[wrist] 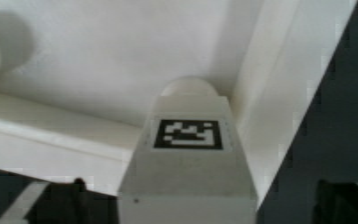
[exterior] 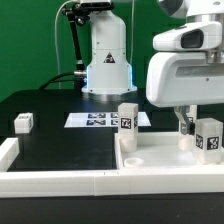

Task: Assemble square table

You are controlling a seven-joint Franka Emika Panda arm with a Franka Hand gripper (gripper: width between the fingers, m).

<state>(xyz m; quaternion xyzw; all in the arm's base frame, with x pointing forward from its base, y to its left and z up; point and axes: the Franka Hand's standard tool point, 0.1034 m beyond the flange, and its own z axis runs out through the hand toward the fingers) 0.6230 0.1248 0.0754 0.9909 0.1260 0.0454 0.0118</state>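
The square table's white slab [exterior: 160, 162] lies rim-up at the exterior view's right. My gripper [exterior: 184, 127] reaches down over its near right part. In the wrist view a white leg [wrist: 190, 165] with a black-and-white tag stands on the slab [wrist: 87, 60] near its rim, between my fingers. The gripper [wrist: 190, 206] is open, one dark finger on each side of the leg; whether they touch it does not show. A second leg [exterior: 127, 117] stands at the slab's far left corner. A third leg [exterior: 209, 136] stands at the far right. Another small leg [exterior: 23, 123] lies far left on the black table.
The marker board [exterior: 97, 120] lies flat in front of the robot's base [exterior: 107, 70]. A long white rail [exterior: 50, 180] runs along the table's front edge and turns up at the exterior view's left.
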